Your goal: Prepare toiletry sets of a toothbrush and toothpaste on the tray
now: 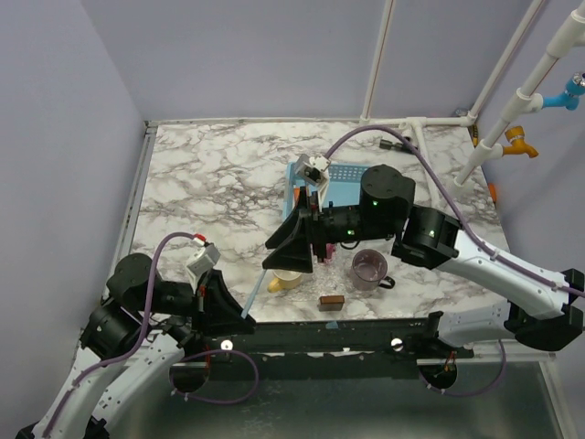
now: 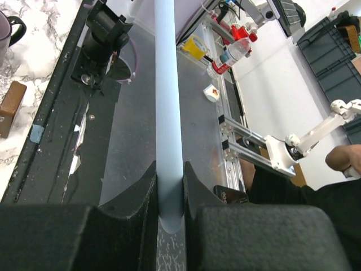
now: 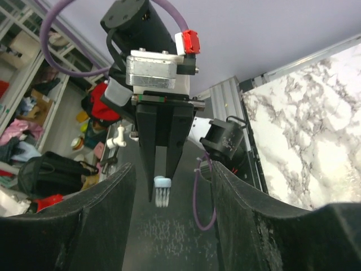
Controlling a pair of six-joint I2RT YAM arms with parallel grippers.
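Toothbrush [image 1: 254,297] clamped in left gripper [image 1: 224,315], head pointing btwn right gripper's [image 1: 291,242] wide-apart jaws. Tray [image 1: 352,174] sits behind right gripper. Handoff pending; 0 sets visibly done.

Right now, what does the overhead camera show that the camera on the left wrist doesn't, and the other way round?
Only the overhead view shows the blue tray and the right arm stretched over the marble table. Only the left wrist view shows, up close, the fingers of the left claw pinching the toothbrush, plus bottles and a person's arm beyond the table. Both show that toothbrush, the brown block and the mug.
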